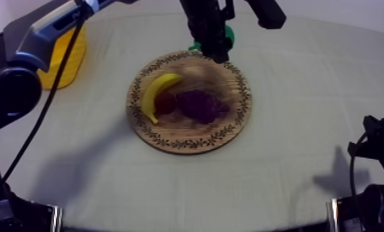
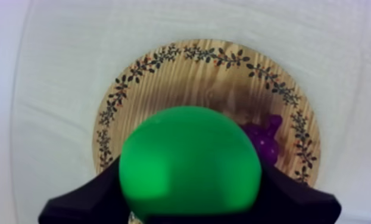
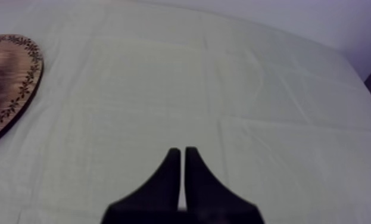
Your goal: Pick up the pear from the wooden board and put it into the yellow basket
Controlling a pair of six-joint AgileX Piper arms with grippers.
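Note:
My left gripper [image 1: 216, 48] hangs over the far rim of the round wooden board [image 1: 234, 92], shut on the green pear [image 1: 230, 34]. In the left wrist view the pear [image 2: 190, 161] sits clamped between my black fingers [image 2: 95, 190], lifted above the board [image 2: 205, 77]. The yellow basket [image 1: 68, 58] stands at the far left of the table, partly hidden by my left arm. My right gripper [image 1: 379, 142] rests low at the right side; its fingers [image 3: 182, 155] lie together as a narrow wedge over bare cloth.
A banana [image 1: 157, 92], a small red fruit [image 1: 165, 103] and a bunch of purple grapes [image 1: 200, 105] lie on the board. The grapes [image 2: 265, 140] peek out beside the held pear. The board's rim [image 3: 9, 83] lies off to one side of my right gripper.

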